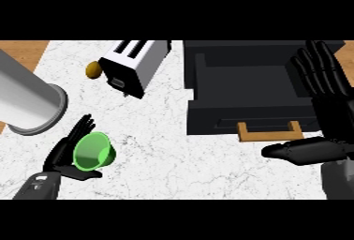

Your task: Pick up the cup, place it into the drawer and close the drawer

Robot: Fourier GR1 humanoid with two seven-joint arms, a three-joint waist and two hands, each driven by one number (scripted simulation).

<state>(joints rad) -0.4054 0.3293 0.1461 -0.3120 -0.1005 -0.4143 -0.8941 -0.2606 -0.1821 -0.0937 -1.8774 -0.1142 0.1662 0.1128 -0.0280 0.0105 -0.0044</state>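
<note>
The green cup (93, 151) lies tipped on the white marble counter (180, 164) at the lower left, its mouth turned toward me. My left hand (66, 157) stands against the cup's left side, fingers straight and thumb reaching under it. The black drawer (242, 79) is pulled open at the upper right, with its wooden handle (269, 131) on the near front. My right hand (325, 112) hovers over the drawer's right edge, fingers straight and pointing away, thumb stretched left. It holds nothing.
A white and black toaster (135, 63) stands at the back centre, with a small brown round object (93, 69) to its left. A large grey cylinder (27, 101) lies at the far left. Wood shows beyond the counter's left edge (21, 49).
</note>
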